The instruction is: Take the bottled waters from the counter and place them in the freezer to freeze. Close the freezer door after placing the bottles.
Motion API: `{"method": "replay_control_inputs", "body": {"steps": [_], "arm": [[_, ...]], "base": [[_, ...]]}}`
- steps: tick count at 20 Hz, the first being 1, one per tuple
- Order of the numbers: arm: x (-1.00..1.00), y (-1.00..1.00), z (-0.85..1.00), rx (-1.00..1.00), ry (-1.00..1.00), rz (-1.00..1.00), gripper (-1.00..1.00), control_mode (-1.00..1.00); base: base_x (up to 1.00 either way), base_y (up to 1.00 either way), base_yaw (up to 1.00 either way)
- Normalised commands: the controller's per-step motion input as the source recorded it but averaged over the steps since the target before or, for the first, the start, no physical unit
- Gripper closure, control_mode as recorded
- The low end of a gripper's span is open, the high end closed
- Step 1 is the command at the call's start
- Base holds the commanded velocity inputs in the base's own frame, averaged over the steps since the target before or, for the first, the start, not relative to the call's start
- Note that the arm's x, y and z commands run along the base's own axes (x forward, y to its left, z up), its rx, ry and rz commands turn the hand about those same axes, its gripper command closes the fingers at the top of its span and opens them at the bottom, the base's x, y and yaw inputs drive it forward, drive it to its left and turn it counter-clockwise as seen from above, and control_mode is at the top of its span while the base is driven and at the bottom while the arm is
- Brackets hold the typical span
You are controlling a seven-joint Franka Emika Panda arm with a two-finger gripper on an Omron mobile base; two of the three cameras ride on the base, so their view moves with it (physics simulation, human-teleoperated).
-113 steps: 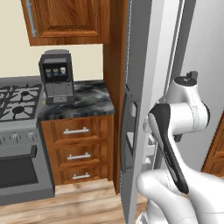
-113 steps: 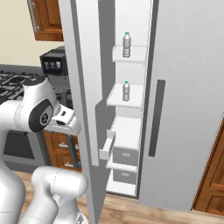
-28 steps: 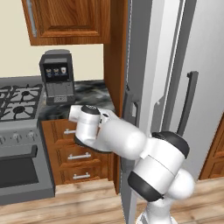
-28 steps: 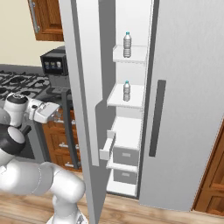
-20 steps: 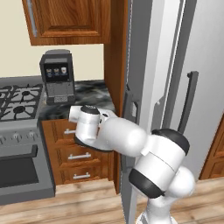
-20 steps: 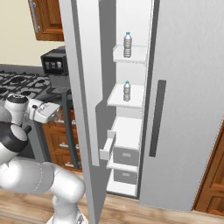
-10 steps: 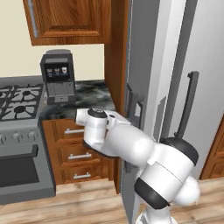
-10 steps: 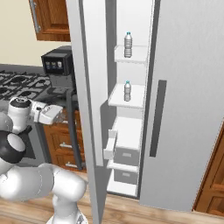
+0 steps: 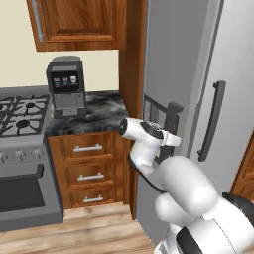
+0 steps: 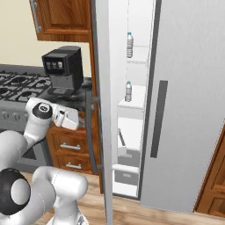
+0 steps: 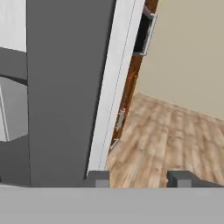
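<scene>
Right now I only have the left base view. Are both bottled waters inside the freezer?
Observer: Yes. One bottled water stands on the upper shelf, the other bottle on the shelf below.
Operator: Is the freezer door shut?
Observer: No. The freezer door stands ajar, with the white inside showing past its edge.
Operator: Is the hand holding anything?
Observer: No. In the hand view, the hand is empty, with wood floor between its fingertips.
</scene>
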Motion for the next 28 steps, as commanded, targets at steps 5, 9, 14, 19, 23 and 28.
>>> {"method": "replay_control_inputs", "body": {"steps": [5,9,14,19,23,28], "arm": [[0.29,-0.82,0.04,0.2,0.05,0.12,-1.0,-1.0],[0.45,-0.5,0.0,0.13,0.07,0.12,-1.0,-1.0],[0.38,-0.51,0.0,0.11,0.08,0.11,-1.0,-1.0],[0.3,-0.46,0.0,0.17,0.1,0.1,-1.0,-1.0],[0.47,-0.54,0.0,0.27,0.14,0.12,-1.0,-1.0],[0.49,-0.02,0.0,0.07,0.11,0.12,-1.0,-1.0]], "base": [[0.0,0.0,0.0],[0.0,0.0,0.0],[0.0,0.0,0.0],[0.0,0.0,0.0],[0.0,0.0,0.0],[0.0,0.0,0.0]]}}
